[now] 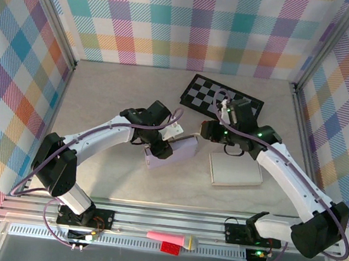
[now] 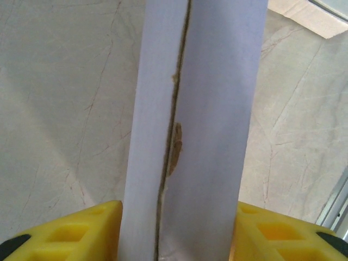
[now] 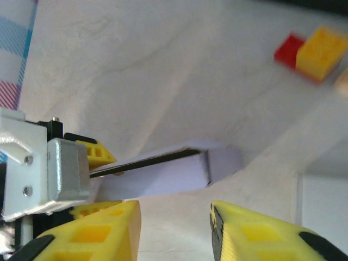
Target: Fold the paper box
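The lavender paper box (image 1: 181,150) sits near the middle of the table (image 1: 115,98), partly flattened and held up off the surface at its left end by the left gripper (image 1: 161,147). From the left wrist camera the box runs as a long pale strip straight up between the two yellow fingers (image 2: 81,234). It touches both, so the jaws are clamped on the paper box. A dark seam runs the length of the strip, with a brownish smear about halfway along it. The right gripper (image 3: 174,209) hangs just to the right of the box, close to its free end but apart from it. Its jaws stand apart with only bare table between them. Looking along that wrist, I can see the lavender box lying edge-on, its open end facing the camera, with the left arm's grey and white wrist hardware gripping it from the left. To the right of the paper box, near the right forearm, a flat white box (image 1: 234,171) lies on the table. Farther back lies a black-and-grey checkered mat (image 1: 223,98), partly covered by the right wrist. Between the paper box and the mat there are a small red block (image 3: 288,49) and a yellow block (image 3: 321,54) side by side and touching.
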Tool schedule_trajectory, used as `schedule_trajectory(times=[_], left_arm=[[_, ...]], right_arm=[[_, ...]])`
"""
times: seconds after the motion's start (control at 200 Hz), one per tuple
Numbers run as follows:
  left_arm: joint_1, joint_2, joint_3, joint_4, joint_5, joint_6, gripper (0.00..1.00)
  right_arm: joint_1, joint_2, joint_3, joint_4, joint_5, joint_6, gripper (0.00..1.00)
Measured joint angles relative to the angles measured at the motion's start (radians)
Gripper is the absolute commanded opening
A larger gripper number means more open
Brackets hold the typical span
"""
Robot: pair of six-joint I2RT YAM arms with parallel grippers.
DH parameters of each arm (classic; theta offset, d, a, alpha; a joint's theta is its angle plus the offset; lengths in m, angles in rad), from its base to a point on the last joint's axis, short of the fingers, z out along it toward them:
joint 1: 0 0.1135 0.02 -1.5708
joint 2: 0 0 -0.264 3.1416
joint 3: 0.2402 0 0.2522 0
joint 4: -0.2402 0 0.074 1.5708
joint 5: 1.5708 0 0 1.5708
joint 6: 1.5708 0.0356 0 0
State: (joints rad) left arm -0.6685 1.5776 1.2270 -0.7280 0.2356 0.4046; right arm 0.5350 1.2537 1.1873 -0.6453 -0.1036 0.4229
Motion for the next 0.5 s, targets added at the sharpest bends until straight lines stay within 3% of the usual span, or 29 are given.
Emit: schedule_trajectory(times=[0.21, 0.505], left_arm=[[0.0, 0.003, 0.002, -0.004, 0.012, 0.008, 0.44], [0.0, 0.01, 0.011, -0.009, 0.018, 0.012, 0.39]], right_arm=[[-0.106, 0.101, 0.0, -0.009, -0.119, -0.308, 0.36], [-0.108, 0.232, 0.064, -0.056, -0.215, -0.494, 0.36]])
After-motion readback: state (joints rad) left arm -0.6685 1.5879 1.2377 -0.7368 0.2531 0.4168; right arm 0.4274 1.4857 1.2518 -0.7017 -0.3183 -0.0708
